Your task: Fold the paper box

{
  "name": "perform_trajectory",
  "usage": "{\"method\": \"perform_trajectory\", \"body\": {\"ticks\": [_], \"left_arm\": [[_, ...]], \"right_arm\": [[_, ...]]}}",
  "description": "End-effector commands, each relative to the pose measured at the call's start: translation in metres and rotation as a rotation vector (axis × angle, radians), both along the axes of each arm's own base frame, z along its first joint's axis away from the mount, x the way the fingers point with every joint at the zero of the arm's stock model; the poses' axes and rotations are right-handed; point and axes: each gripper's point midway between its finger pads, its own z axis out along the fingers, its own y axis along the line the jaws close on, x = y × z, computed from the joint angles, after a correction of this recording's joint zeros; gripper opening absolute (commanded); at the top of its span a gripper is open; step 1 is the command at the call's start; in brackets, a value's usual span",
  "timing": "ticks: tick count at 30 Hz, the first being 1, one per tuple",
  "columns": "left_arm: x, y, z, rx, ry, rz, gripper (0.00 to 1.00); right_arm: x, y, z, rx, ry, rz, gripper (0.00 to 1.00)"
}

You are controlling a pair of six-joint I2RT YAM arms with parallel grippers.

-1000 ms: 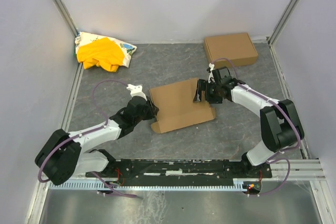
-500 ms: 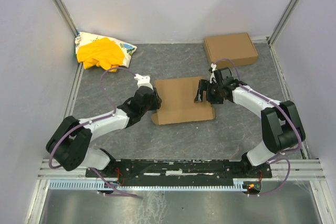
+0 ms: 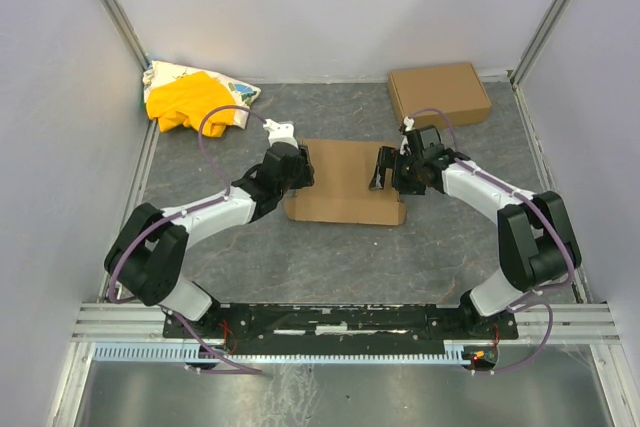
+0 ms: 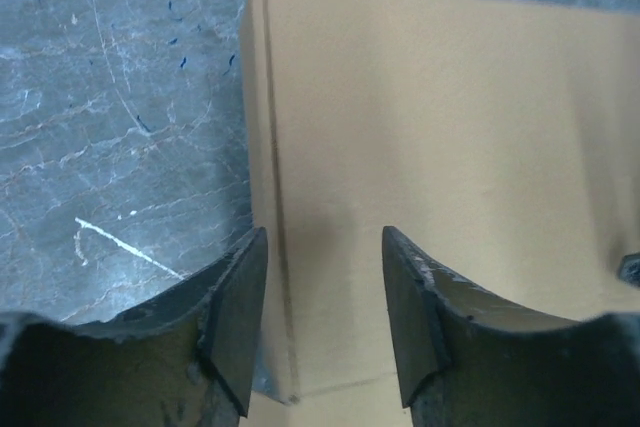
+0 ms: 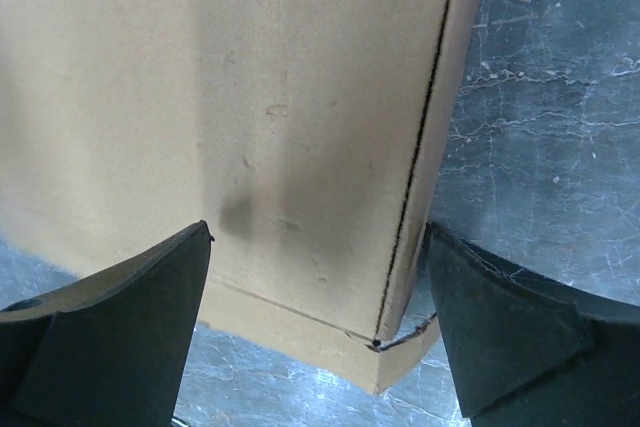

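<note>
Where it lies flat, the paper box (image 3: 345,185) runs left-right.

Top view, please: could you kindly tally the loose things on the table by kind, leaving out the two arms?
Cardboard boxes: 2, the flat paper box in the middle and the closed box at the back right
Cloth: 1, the yellow-and-white cloth heap at the back left
Total: 3

The paper box (image 3: 345,182) lay at the centre of the counter (image 3: 450,237), between left claw (image 3: 300,165) and right claw (image 3: 385,169). A cloth heap (image 3: 195,99) occupied the far-left corner, a second box (image 3: 439,94) the far-right.
</note>
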Motion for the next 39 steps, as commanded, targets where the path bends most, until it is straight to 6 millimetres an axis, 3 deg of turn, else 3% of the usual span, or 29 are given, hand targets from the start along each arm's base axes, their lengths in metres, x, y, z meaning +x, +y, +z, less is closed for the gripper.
{"method": "perform_trajectory", "body": {"ticks": [1, 2, 6, 8, 9, 10, 12, 15, 19, 24, 39], "left_arm": [[0.023, 0.009, 0.043, 0.037, -0.1, 0.028, 0.66], [0.023, 0.015, 0.044, 0.057, -0.096, 0.053, 0.73], [0.015, 0.04, 0.052, 0.082, -0.088, 0.153, 0.83], [0.003, 0.052, 0.052, 0.053, -0.058, 0.215, 0.95], [-0.004, 0.057, 0.052, 0.041, -0.056, 0.224, 0.97], [-0.011, 0.057, 0.05, 0.019, -0.058, 0.208, 0.99], [-0.024, 0.06, 0.044, -0.047, -0.077, 0.202, 0.99], [-0.04, 0.06, 0.033, -0.108, -0.108, 0.158, 0.99], [-0.053, 0.063, 0.013, -0.077, -0.091, 0.113, 0.99], [-0.053, 0.061, 0.006, -0.09, -0.105, 0.1, 0.99], [-0.04, 0.03, -0.003, -0.106, -0.06, -0.006, 0.98]], "right_arm": [[0.016, -0.004, 0.04, -0.017, -0.128, -0.038, 0.97], [0.016, -0.011, 0.044, -0.041, -0.149, -0.06, 0.99], [0.013, -0.041, 0.074, -0.105, -0.269, -0.181, 0.99], [0.011, -0.076, 0.097, -0.144, -0.32, -0.42, 0.99], [0.005, -0.083, 0.104, -0.141, -0.335, -0.466, 0.99], [0.001, -0.082, 0.104, -0.131, -0.354, -0.432, 1.0], [-0.012, -0.07, 0.084, -0.081, -0.359, -0.334, 1.0], [-0.031, -0.034, 0.051, 0.021, -0.294, -0.11, 0.99], [-0.051, -0.026, 0.016, 0.046, -0.192, -0.049, 0.99], [-0.051, -0.035, 0.014, 0.034, -0.228, -0.096, 0.99], [-0.052, -0.016, 0.018, -0.001, -0.191, 0.063, 0.98]]}}
